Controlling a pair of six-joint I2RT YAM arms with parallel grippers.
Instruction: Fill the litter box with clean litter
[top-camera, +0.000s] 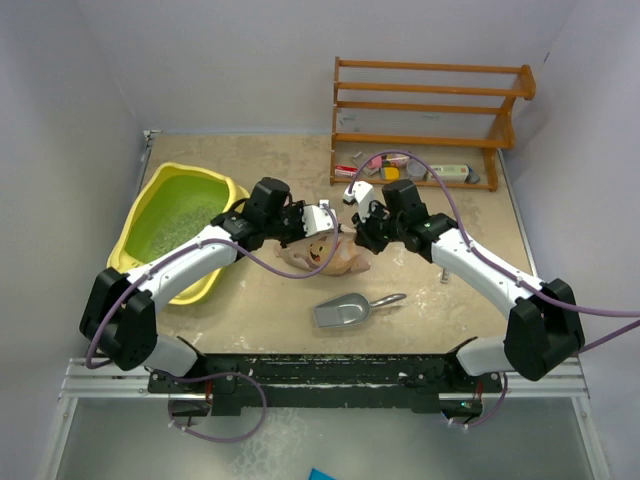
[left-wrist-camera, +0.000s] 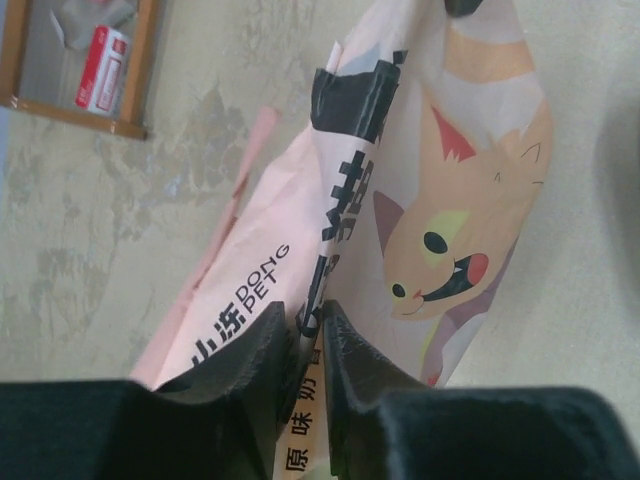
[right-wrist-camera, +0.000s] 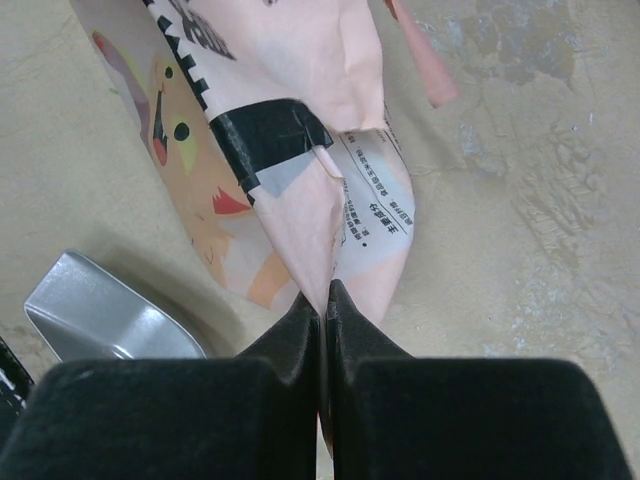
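The yellow litter box sits at the left of the table with pale green clean litter inside. The peach-pink bag with a cat picture hangs between both grippers above the table's middle. My left gripper is shut on the bag's edge, seen in the left wrist view with the bag pinched between the pads. My right gripper is shut on the bag's other edge; in the right wrist view the bag is held in a fold.
A silver metal scoop lies on the table in front of the bag, also in the right wrist view. A wooden rack with small items stands at the back right. Walls close in on left and right.
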